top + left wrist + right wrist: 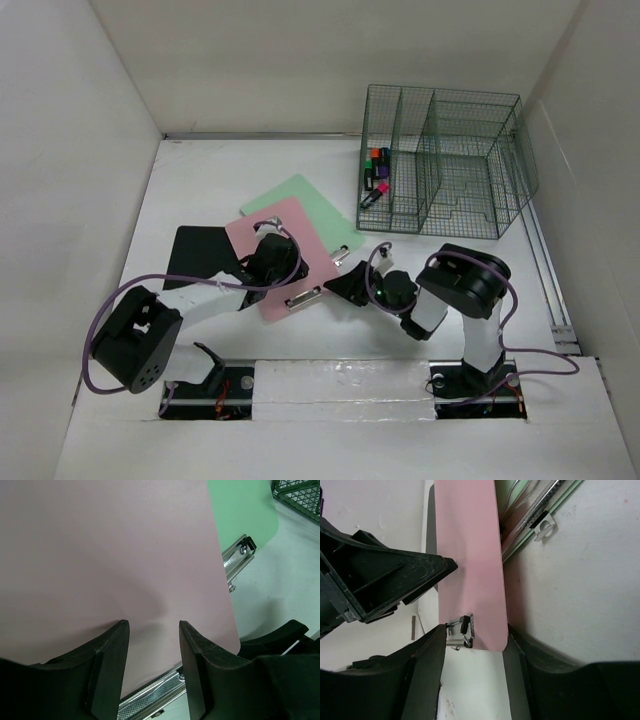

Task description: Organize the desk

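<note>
Three boards fanned out near the middle of the flat white desk (pixel 200 180), between the two arms: black clipboard (pixel 205 250) at left, pink clipboard (pixel 300 228) overlapping it, green clipboard (pixel 300 195) behind. Left gripper (pixel 152 625) tips-down on the pink face, fingers parted, clasping nothing. Right gripper (pixel 474 632) at the pink board's end by the metal clip (pixel 465 630), one finger either side; pinching or merely flanking, impossible to tell.

Table (pixel 215 185): large flat rectangle, white, smooth and matte, lying level, filling most of the top view.
</note>
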Controlling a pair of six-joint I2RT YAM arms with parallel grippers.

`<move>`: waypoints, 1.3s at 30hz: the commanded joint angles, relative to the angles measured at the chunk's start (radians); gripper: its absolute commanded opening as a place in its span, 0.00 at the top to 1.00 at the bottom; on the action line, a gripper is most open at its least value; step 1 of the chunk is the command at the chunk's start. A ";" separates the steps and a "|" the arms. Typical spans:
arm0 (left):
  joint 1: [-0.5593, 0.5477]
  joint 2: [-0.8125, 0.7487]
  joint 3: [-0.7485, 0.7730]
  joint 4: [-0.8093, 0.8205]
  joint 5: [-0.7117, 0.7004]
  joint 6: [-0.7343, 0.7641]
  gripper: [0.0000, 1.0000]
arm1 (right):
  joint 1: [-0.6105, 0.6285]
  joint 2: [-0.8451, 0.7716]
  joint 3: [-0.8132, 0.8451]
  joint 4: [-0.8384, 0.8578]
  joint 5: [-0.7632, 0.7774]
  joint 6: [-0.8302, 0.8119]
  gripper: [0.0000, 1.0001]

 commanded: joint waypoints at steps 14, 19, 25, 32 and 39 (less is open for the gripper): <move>0.045 -0.480 -0.066 -0.331 -0.101 -0.097 0.49 | -0.023 0.101 -0.021 0.215 0.000 0.001 0.63; 0.033 -0.609 -0.087 -0.553 -0.090 -0.205 0.40 | -0.060 0.123 -0.026 0.287 -0.037 0.002 0.83; 0.042 -0.664 -0.123 -0.609 -0.068 -0.334 0.38 | -0.095 0.086 -0.061 0.356 -0.058 0.027 0.95; 0.053 -0.644 -0.155 -0.616 -0.019 -0.357 0.42 | -0.140 0.037 -0.062 0.354 -0.106 0.051 1.00; 0.053 -0.643 -0.242 -0.503 0.028 -0.381 0.47 | -0.140 0.018 -0.042 0.362 -0.133 0.072 1.00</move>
